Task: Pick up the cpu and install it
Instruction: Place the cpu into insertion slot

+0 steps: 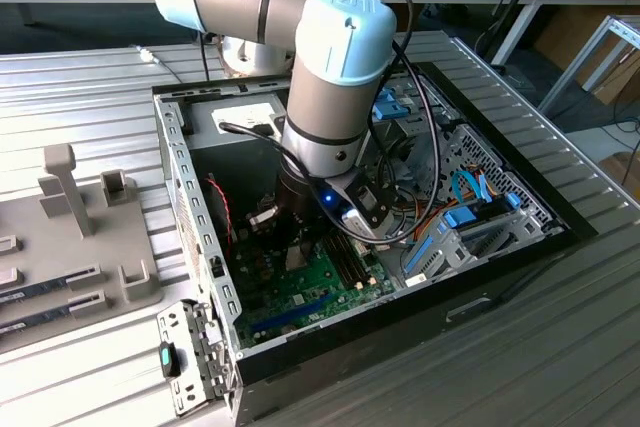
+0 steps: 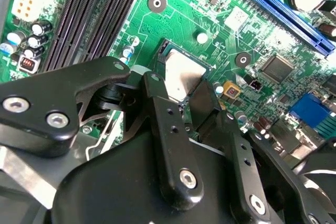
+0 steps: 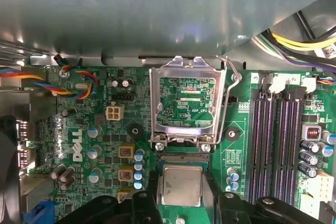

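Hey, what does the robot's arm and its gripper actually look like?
The arm is silver-grey tube sections with rounded pale blue joint caps; black cables loop beside it, and a small blue light glows near the wrist. The gripper is matte black, built of jointed bars with round screw heads.

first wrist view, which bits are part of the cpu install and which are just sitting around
In the job:
cpu, held between the jaws
socket frame, flipped open

Just there:
memory slots
coloured wires
white connector
capacitors
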`<state>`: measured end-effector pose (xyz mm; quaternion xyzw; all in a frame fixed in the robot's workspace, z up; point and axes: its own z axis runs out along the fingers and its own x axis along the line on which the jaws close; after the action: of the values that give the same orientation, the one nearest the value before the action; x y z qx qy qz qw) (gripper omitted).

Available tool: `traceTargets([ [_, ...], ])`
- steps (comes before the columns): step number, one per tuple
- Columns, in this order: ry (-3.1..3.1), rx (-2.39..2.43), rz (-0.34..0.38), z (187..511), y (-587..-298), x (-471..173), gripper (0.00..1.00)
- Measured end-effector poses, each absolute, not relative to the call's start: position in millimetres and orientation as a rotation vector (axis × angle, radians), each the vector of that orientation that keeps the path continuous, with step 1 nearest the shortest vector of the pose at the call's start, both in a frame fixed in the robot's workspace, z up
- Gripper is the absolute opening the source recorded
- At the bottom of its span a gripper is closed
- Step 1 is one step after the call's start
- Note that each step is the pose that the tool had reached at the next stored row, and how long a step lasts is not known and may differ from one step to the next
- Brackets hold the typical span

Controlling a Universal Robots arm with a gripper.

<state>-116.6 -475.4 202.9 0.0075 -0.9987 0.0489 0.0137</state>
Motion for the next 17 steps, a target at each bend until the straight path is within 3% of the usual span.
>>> traceTargets([
  [11,-3.11,0.024,0.152,201.5,-475.5,-116.4,0.45],
  [13,-3.11,0.023,0.153,201.5,-475.5,-116.5,0.4],
  [17,-3.11,0.023,0.152,201.4,-475.4,-116.4,0.4],
])
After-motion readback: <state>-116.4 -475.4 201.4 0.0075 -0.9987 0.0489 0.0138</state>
